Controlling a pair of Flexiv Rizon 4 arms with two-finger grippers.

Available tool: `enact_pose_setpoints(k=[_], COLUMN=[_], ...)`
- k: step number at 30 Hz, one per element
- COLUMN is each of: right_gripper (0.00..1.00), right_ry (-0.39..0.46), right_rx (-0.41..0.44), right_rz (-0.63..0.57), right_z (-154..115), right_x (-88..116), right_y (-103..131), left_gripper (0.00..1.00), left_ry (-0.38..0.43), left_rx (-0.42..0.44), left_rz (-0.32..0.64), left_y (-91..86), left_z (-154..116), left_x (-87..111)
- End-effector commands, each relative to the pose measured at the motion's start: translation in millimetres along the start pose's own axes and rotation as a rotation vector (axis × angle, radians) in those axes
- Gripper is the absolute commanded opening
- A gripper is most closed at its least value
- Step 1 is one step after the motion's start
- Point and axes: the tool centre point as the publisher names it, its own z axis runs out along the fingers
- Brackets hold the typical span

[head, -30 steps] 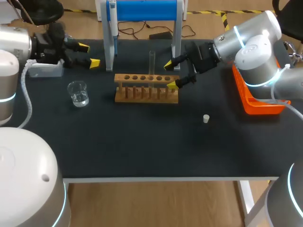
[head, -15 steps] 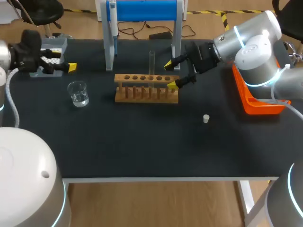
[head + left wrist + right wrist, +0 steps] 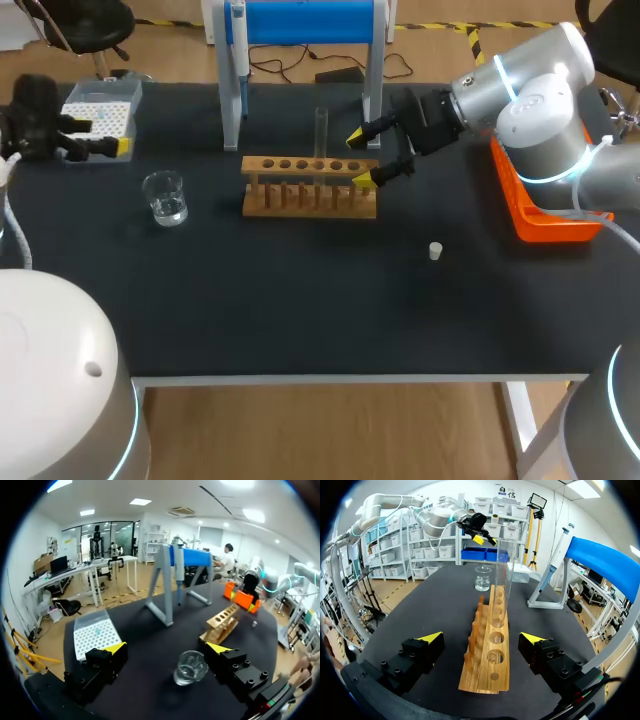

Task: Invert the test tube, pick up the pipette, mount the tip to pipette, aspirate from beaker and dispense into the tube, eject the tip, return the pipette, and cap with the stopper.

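Observation:
A clear test tube [image 3: 321,130] [image 3: 502,575] stands upright in the wooden rack [image 3: 310,185] [image 3: 487,645]. My right gripper [image 3: 362,158] [image 3: 482,638] is open at the rack's right end, its fingers on either side of the rack, the tube ahead of it. My left gripper [image 3: 112,138] [image 3: 166,650] is open at the table's far left, beside the tip box [image 3: 100,105] [image 3: 95,632]. The water beaker [image 3: 165,197] [image 3: 190,667] sits ahead, on the table beyond its fingers, untouched. The pipette [image 3: 238,40] [image 3: 178,575] hangs on the blue stand [image 3: 300,25]. A small white stopper [image 3: 436,251] lies right of the rack.
An orange tray [image 3: 545,215] sits at the table's right edge under my right arm. The stand's grey legs [image 3: 230,120] rise just behind the rack. Dark bare tabletop [image 3: 300,300] stretches in front of the rack and beaker.
My left arm has drawn back to the left, from beside the stand's leg to the tip box at the table's edge. The right arm has stayed put.

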Motion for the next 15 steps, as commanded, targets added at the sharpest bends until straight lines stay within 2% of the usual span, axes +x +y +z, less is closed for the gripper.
enact_pose_setpoints(k=[1,9,12,15], right_gripper=[1.0,1.0,1.0,1.0], right_ry=[0.0,0.0,0.0,0.0], right_rx=[-0.001,-0.001,-0.001,-0.001], right_rz=[-0.001,-0.001,-0.001,-0.001], right_z=[0,0,0,0], right_x=[0,0,0,0], right_y=[-1,-1,-1,-1], left_gripper=[1.0,1.0,1.0,1.0], left_ry=[-0.024,-0.091,-0.112,-0.125], left_rx=[0.001,-0.018,-0.022,-0.013], left_rz=[-0.016,-0.058,-0.08,-0.083], left_y=[4.8,15.5,17.4,16.7], left_z=[-1,-11,-13,-14], left_x=[-18.5,-61.0,-72.2,-73.2])
